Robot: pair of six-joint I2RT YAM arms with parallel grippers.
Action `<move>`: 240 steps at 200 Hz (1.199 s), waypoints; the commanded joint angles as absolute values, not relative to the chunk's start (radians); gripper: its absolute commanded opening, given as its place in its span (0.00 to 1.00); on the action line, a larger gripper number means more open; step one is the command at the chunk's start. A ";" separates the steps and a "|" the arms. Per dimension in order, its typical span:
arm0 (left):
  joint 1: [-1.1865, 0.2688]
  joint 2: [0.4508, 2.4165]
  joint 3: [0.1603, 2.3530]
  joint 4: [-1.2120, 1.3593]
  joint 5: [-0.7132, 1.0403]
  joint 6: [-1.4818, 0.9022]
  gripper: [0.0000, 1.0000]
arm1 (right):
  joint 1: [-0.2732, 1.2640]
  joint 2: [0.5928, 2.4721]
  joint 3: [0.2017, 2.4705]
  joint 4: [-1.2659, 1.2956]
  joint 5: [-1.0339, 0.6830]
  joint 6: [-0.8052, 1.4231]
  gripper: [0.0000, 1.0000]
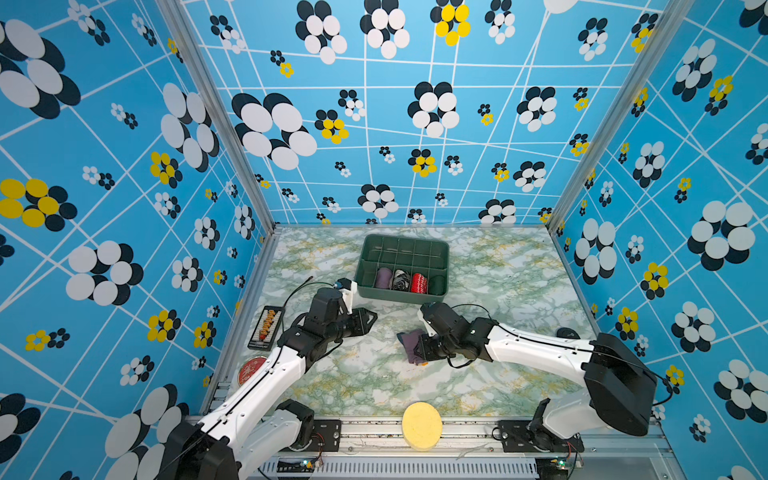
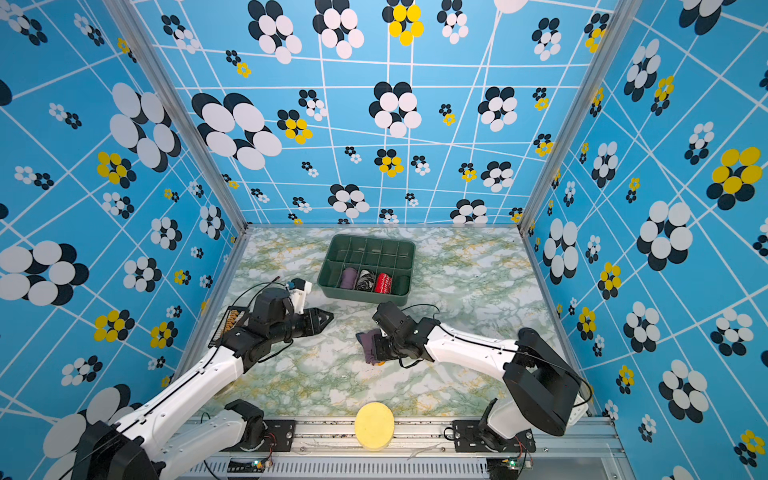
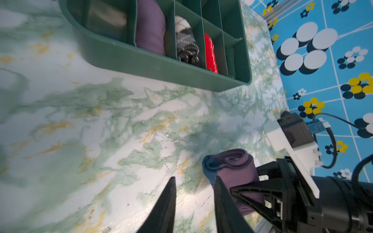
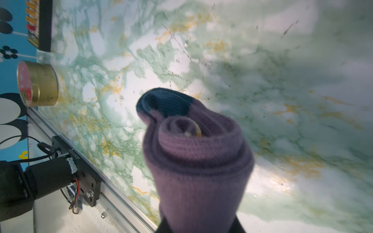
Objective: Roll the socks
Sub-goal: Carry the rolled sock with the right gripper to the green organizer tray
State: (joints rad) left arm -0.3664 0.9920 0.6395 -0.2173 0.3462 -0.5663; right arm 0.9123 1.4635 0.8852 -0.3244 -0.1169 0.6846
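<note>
The socks are a purple ribbed roll with a dark blue toe at the outer end, held just above the marble tabletop near its middle. My right gripper is shut on the roll. In the right wrist view the socks fill the space between the jaws and hide the fingertips; a bit of orange shows in the roll's core. My left gripper is a little to the left of the roll, open and empty. In the left wrist view only bare table shows between its fingers, with the socks just beyond one tip.
A green divided bin stands behind the grippers, holding a purple roll, a black-and-white bundle and a red bundle. A yellow disc lies at the front edge. A black tray and a red-lidded tin sit at the left.
</note>
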 commanded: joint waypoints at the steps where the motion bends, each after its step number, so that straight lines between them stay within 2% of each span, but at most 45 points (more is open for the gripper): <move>1: -0.298 1.001 0.698 -0.313 0.322 -0.515 0.32 | 0.868 1.379 0.955 -0.450 -0.024 0.624 0.00; 48: -0.175 1.079 0.788 -0.275 0.306 -0.486 0.31 | 0.746 1.284 1.112 -0.571 0.030 0.523 0.00; 63: -0.161 1.136 0.838 -0.276 0.294 -0.468 0.26 | 0.706 1.304 1.170 -0.581 0.010 0.504 0.00; 83: -0.151 1.213 0.897 -0.264 0.277 -0.452 0.20 | 0.681 1.366 1.265 -0.590 -0.020 0.484 0.00; 109: -0.139 1.324 0.969 -0.239 0.233 -0.429 0.22 | 0.672 1.488 1.422 -0.597 -0.077 0.467 0.00; 171: -0.129 1.625 1.158 -0.177 0.276 -0.411 0.22 | 0.658 1.781 1.749 -0.588 -0.163 0.486 0.00; 240: -0.129 1.809 1.269 -0.158 0.209 -0.368 0.21 | 0.648 1.873 1.832 -0.588 -0.202 0.506 0.00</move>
